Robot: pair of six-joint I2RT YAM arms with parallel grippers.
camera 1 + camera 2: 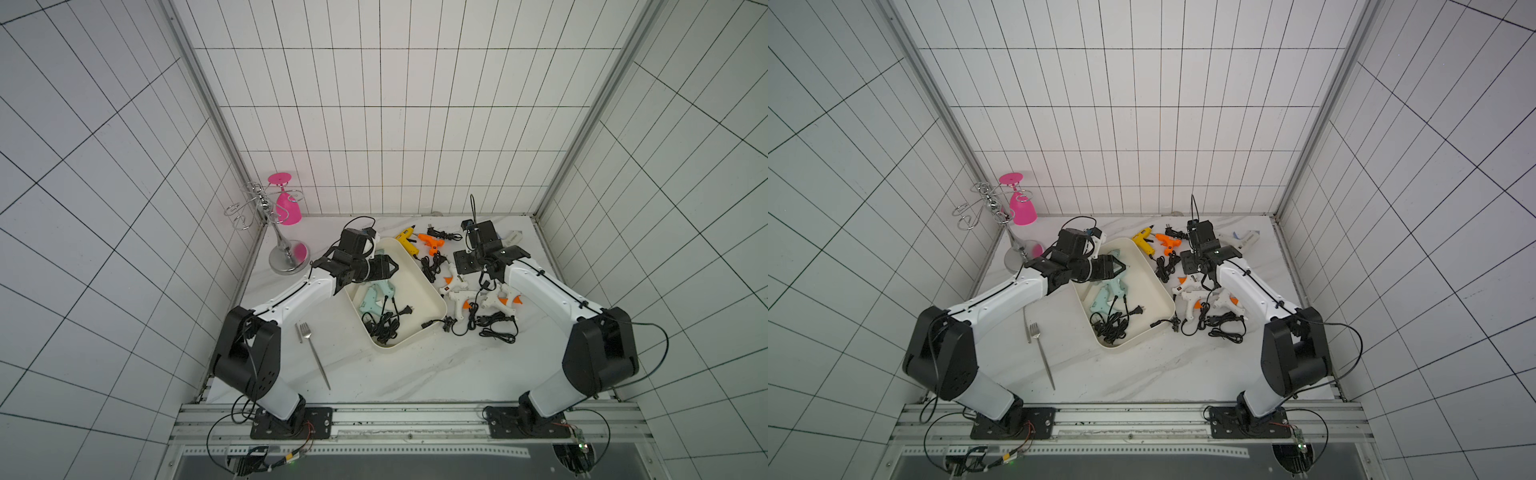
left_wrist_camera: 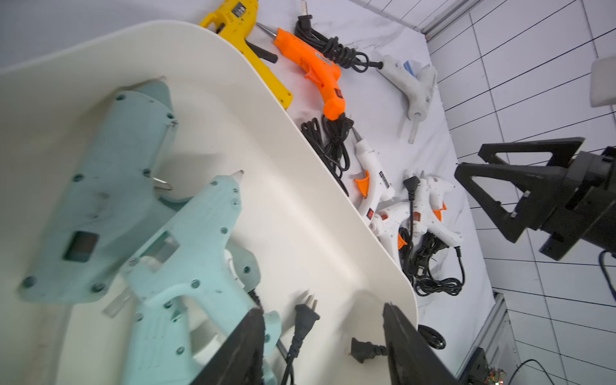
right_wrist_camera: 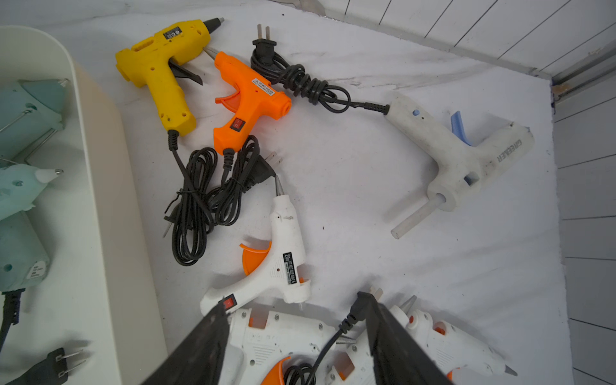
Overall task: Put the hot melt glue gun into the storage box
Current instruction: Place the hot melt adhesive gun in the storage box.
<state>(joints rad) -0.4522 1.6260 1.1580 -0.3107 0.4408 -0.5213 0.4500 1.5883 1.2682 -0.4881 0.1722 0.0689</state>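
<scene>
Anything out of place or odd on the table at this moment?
A fork lies on the table beside the storage box, unrelated to this job. At the box's near corner a black plug lies inside while its cord trails over the rim toward the white glue guns outside.

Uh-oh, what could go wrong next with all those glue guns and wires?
1. The white glue guns under the open right hand lie in a heap with tangled black cords; lifting one might drag the others along.
2. One loose cord crosses the storage box rim and might snag or tug the box.
3. The left hand hovers over the box, so the two arms might bump there.
</scene>
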